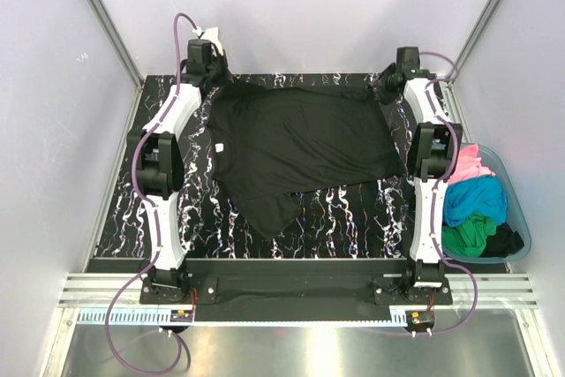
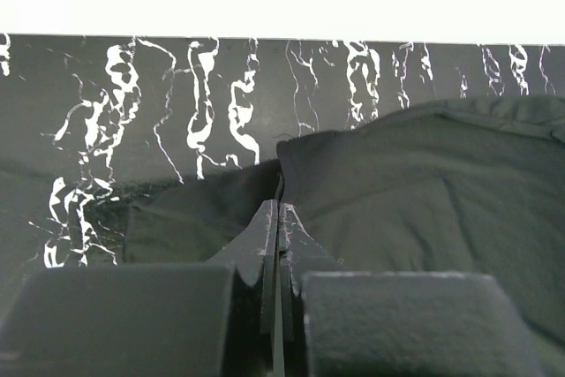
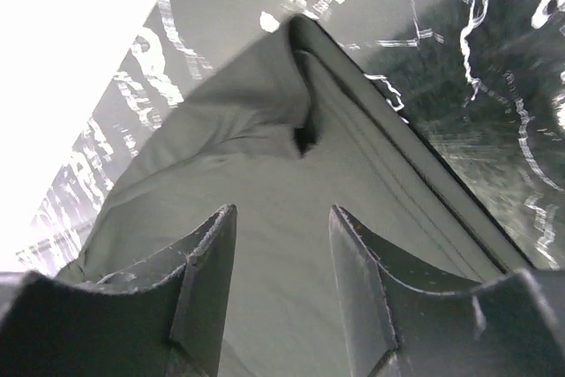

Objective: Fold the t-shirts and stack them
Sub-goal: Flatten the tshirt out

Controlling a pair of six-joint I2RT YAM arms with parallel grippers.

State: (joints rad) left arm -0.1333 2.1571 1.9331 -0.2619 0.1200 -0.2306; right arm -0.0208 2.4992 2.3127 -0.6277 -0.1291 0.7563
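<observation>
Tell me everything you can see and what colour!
black t-shirt: 1, black, spread on table
pink t-shirt: 1, pink, tub's far end
turquoise t-shirt: 1, turquoise-blue, tub's middle
green t-shirt: 1, green, tub's near end
black garment: 1, black, beside the green one
tub: 1, see-through teal, right of table
table: 1, black with white veins, under everything
arms: 2, white and black, table's sides
left tool: 1, black, shut on black t-shirt's far-left corner
right tool: 1, black, open over its far-right corner

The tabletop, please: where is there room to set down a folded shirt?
Bare table lies between the black t-shirt hem and the near edge, widest by the right arm. The far edge is crowded by the left gripper and right gripper; the tub is full.
</observation>
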